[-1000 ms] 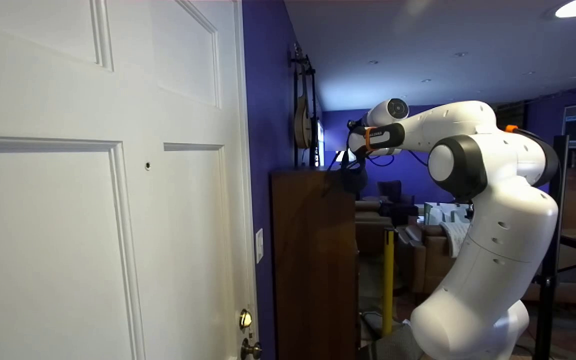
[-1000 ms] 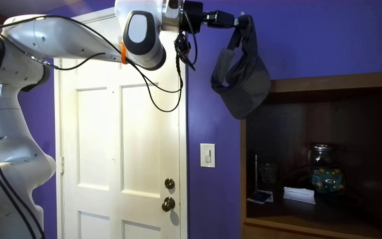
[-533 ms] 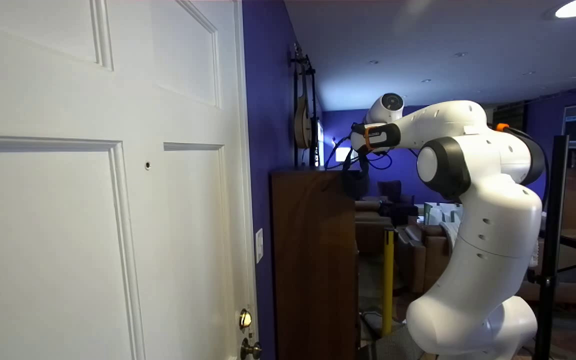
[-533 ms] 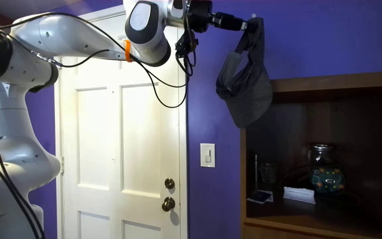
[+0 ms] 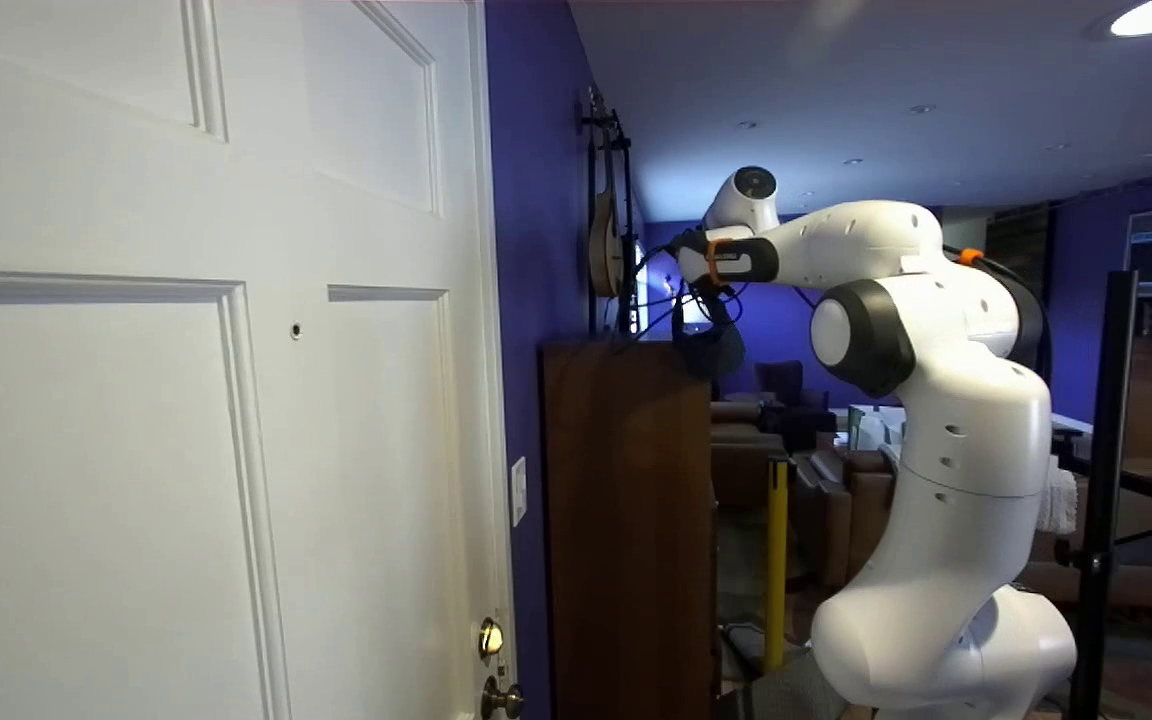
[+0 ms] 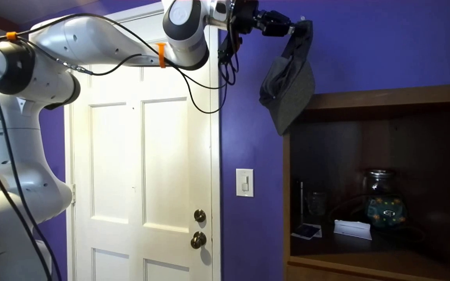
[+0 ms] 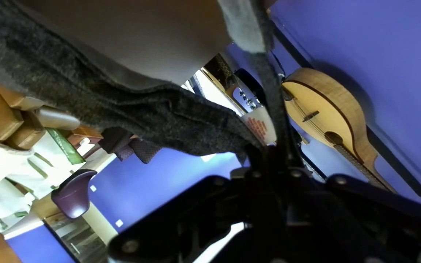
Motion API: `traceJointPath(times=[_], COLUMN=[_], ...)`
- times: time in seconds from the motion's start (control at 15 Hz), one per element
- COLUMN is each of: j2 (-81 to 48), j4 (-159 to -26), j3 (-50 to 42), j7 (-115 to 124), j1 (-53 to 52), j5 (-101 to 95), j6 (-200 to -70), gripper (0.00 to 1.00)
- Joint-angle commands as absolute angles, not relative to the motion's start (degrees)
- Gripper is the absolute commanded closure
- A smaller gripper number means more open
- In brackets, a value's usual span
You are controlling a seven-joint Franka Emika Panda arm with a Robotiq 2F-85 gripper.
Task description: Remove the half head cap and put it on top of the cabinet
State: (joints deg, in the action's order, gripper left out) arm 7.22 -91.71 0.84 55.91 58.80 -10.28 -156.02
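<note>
- Wrist view: the gripper (image 7: 269,168) clamps the cap (image 7: 159,113), lower centre.
- In an exterior view, the cap hangs upper right, its brim (image 6: 296,95) higher than before, hiding a corner of the cabinet (image 6: 404,94).

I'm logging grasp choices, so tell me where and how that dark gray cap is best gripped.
Probably by the band at the top of the cap, reaching roughly level from the side of the white door, as the fingers do now. The wrist view shows the band's two sides narrowing together at the fingers, likely an easy pinch, while the broad brim hangs below, clear of them.
</note>
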Motion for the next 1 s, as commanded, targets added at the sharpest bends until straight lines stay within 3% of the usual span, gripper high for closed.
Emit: traceJointPath(times=[0.0, 0.87, 0.93], j2=[0.9, -13.2, -9.1], j4=[-83.3, -69.8, -75.8], j3=[2.1, 0.5, 1.3], j7=[63.7, 79.4, 75.6], j1=[59.5, 58.4, 58.6], j5=[-12.6, -11.8, -11.2], j6=[-157.3, -157.0, -157.0], gripper=[0.99, 0.99, 0.99])
